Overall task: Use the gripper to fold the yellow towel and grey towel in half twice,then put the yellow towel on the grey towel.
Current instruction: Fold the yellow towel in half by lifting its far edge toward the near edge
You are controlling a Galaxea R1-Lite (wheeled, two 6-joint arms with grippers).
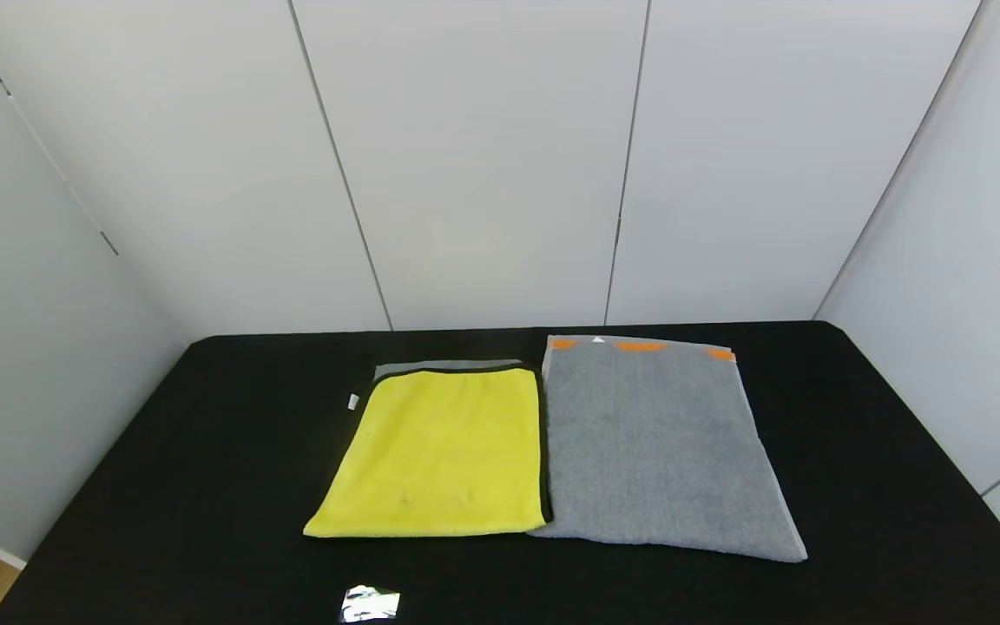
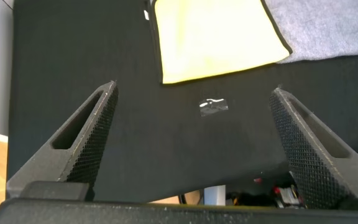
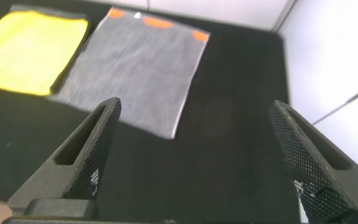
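Observation:
The yellow towel [image 1: 439, 456] lies flat on the black table, folded, with a strip of its grey reverse showing at the far edge and a small white tag at its left. The grey towel [image 1: 656, 447] lies flat right beside it on the right, its orange-and-white band at the far end. Neither gripper shows in the head view. My left gripper [image 2: 194, 93] is open and empty, held above the table's near edge, short of the yellow towel [image 2: 213, 37]. My right gripper [image 3: 194, 106] is open and empty, above the table near the grey towel's [image 3: 135, 68] near right corner.
A small shiny piece of tape [image 1: 370, 603] sits on the black table [image 1: 161, 486] near the front edge, also in the left wrist view [image 2: 214, 106]. White wall panels stand behind and on both sides. The floor shows past the table's front left corner.

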